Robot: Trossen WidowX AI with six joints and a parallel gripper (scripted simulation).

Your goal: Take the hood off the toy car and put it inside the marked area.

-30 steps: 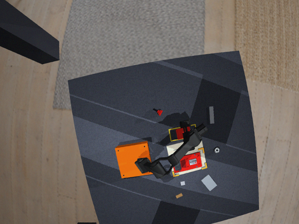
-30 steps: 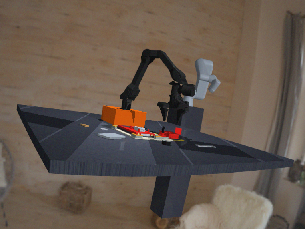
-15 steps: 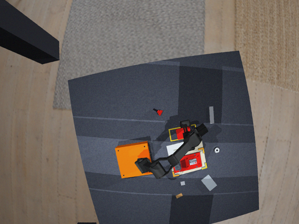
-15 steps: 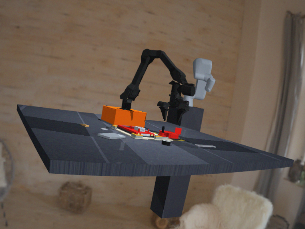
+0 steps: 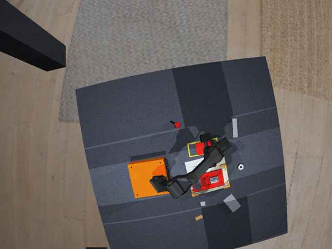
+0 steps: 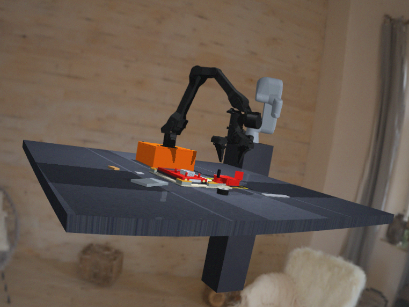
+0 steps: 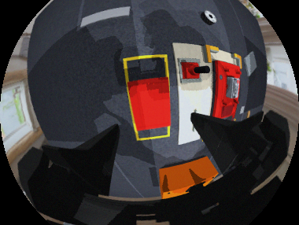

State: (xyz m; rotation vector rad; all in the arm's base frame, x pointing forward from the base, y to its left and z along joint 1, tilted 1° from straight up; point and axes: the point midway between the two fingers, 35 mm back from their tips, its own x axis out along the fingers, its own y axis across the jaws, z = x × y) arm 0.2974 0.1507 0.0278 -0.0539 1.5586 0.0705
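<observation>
Jaws wide open, nothing held; fingers point(image 6: 219, 151) stand above the surface point(image 5: 124, 116) point(image 6: 115, 204) point(image 7: 71, 90), touching nothing visible. Red hood point(image 5: 199, 148) point(image 6: 232, 180) point(image 7: 150, 105), smooth and boxy, lies in the yellow outline point(image 5: 188, 150) point(image 6: 243, 188) point(image 7: 168, 68), long sides right at its lines in wrist view. Top view: hood at 11 o'clock from the cream-based toy car point(image 5: 226, 174) point(image 6: 194, 185) point(image 7: 197, 51); matte orange box point(image 5: 144, 178) point(image 6: 165, 158) point(image 7: 185, 173) at 9. Arm point(image 5: 204, 165) point(image 6: 186, 102) hides part of hood and car there. Tiny light pieces: identity unclear.
</observation>
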